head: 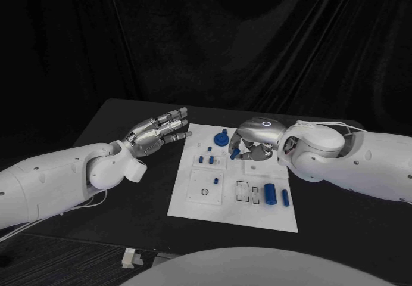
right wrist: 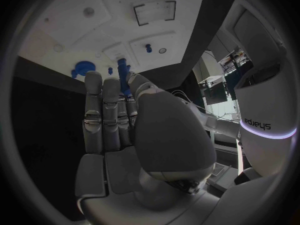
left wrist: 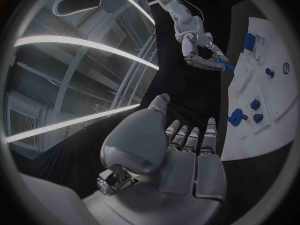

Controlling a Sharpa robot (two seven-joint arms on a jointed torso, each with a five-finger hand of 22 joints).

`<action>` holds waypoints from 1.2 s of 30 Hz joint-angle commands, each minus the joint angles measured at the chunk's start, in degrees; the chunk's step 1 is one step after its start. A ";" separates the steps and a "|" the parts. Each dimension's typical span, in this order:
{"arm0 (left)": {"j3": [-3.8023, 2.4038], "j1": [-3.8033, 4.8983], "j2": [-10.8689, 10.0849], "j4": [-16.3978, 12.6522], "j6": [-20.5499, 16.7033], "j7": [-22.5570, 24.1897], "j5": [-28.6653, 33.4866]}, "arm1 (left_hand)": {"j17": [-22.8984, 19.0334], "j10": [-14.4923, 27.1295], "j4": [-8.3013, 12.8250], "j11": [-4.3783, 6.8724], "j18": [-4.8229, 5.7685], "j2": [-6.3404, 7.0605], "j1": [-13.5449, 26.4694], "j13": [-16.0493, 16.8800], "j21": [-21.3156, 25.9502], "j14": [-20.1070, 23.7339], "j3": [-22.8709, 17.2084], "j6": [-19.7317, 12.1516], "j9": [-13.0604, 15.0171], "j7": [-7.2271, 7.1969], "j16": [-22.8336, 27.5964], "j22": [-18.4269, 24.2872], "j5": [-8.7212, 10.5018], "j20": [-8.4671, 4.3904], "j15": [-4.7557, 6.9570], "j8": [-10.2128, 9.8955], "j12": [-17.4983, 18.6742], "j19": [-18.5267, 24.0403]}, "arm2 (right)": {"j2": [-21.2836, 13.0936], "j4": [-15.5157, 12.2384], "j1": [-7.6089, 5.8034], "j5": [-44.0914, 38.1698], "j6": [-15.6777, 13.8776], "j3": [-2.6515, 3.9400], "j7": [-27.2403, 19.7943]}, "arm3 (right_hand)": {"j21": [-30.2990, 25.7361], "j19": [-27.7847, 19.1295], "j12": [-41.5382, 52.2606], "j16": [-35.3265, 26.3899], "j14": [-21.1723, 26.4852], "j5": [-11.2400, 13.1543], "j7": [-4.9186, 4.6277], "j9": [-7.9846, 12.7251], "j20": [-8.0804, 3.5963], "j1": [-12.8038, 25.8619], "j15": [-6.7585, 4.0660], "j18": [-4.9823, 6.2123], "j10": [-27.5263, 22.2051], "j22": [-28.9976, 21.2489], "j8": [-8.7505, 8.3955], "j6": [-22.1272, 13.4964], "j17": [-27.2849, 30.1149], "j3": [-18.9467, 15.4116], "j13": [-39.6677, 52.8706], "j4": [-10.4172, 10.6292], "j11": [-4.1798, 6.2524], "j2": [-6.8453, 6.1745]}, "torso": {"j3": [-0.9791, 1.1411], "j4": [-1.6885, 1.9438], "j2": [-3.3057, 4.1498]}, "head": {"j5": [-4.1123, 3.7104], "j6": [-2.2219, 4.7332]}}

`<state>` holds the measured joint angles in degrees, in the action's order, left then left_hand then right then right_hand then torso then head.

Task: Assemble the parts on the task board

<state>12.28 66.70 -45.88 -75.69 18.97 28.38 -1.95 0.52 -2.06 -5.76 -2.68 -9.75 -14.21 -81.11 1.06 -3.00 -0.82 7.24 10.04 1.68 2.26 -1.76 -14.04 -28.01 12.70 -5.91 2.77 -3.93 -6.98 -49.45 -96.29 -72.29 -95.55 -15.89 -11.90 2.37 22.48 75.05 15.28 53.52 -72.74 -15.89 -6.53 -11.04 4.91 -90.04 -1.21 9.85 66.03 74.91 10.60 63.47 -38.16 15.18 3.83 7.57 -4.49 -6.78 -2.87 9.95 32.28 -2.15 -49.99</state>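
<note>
our right hand (head: 252, 147) hangs over the far part of the white task board (head: 193, 205), fingers curled in around a small blue peg (head: 234, 154) pinched between thumb and fingertips; in the right wrist view the peg (right wrist: 122, 67) pokes out just past the fingers (right wrist: 107, 105), aimed at the board below. just beyond the fingertips stands a larger round blue part (head: 222, 139), and beside it a few short blue pegs (head: 206, 159) already upright in the board. nearer our body from the hand lie a blue cylinder (head: 270, 193) and a thinner blue bar (head: 286, 198) next to rectangular slots.

our left hand (head: 159, 133) hovers off the board's edge, away from the right hand, fingers spread and straight, holding nothing; its wrist view shows the same flat open palm (left wrist: 187, 150).

we judge we are carrying the peg to a hole. the risks: the grip is only at the tips, so the peg could tilt or slip if it meets the hole's rim off-centre; the curled fingers hide the hole from above, so we may miss it; and the knuckles pass close to the round part and standing pegs, which a careless descent could knock. nothing holds the board, so a hard push might slide it.
</note>
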 commanded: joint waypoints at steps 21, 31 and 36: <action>-0.06 -0.14 0.10 -0.29 -1.06 1.30 0.39 | -0.49 0.36 -0.07 0.97 -0.67 0.08 0.93 -0.08 0.53 0.80 0.33 0.01 0.03 0.36 1.65 1.88 -0.24 -1.82 2.05 0.66 -0.07 1.67 | 12.26 5.88 5.42 -5.94 2.58 0.01 -2.46 | 2.08 0.46 -1.39 1.36 -1.24 0.01 -0.51 -0.02 -0.23 -0.16 0.16 -0.71 1.94 3.09 -1.31 -0.95 -1.72 0.73 0.02 -0.54 1.14 -0.36 | 0.19 0.19 0.29 | 1.07 -0.01; -0.06 -0.14 0.12 -0.28 -0.86 1.16 0.39 | -0.49 0.36 -0.07 0.97 -0.67 0.08 0.93 -0.08 0.53 0.80 0.33 0.01 0.03 0.36 1.65 1.88 -0.24 -1.82 2.05 0.66 -0.07 1.67 | 13.39 6.83 7.24 -5.97 2.95 0.01 -2.74 | 2.13 0.42 -1.53 1.35 -1.20 0.03 -0.55 0.00 -0.22 -0.12 0.19 -0.72 1.95 3.08 -1.47 -1.10 -1.73 0.82 0.03 -0.62 1.11 -0.39 | 0.14 0.49 0.40 | 0.86 -0.01; -0.06 -0.14 0.10 -0.23 -0.70 1.05 0.39 | -0.48 0.38 -0.08 0.98 -0.66 0.03 0.94 -0.08 0.53 0.79 0.32 0.02 0.04 0.42 1.62 1.88 -0.26 -1.83 1.96 0.68 -0.06 1.68 | 13.12 6.19 7.60 -5.97 3.15 0.01 -2.69 | 2.13 0.38 -1.59 1.27 -1.14 0.01 -0.57 0.01 -0.22 -0.15 0.20 -0.72 1.99 3.07 -1.55 -1.16 -1.63 0.89 0.04 -0.70 1.10 -0.41 | 0.13 0.22 0.31 | 1.03 -0.01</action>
<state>12.28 66.63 -45.87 -75.81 18.05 28.59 -1.94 0.06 -1.95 -5.76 -1.95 -9.75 -14.14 -80.57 1.06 -2.63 -0.12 7.25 10.04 1.66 2.26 -0.21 -12.22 -28.01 11.17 -4.18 3.20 -3.93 -5.44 -36.20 -89.79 -64.87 -100.81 -13.44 -11.93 -0.14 24.40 75.25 13.74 54.80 -73.68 -15.64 -7.23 -11.09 4.71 -90.01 -1.17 9.86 66.30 74.94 9.24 62.73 -39.85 15.73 3.76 7.01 -4.69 -6.80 -2.71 10.31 32.64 -1.18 -49.99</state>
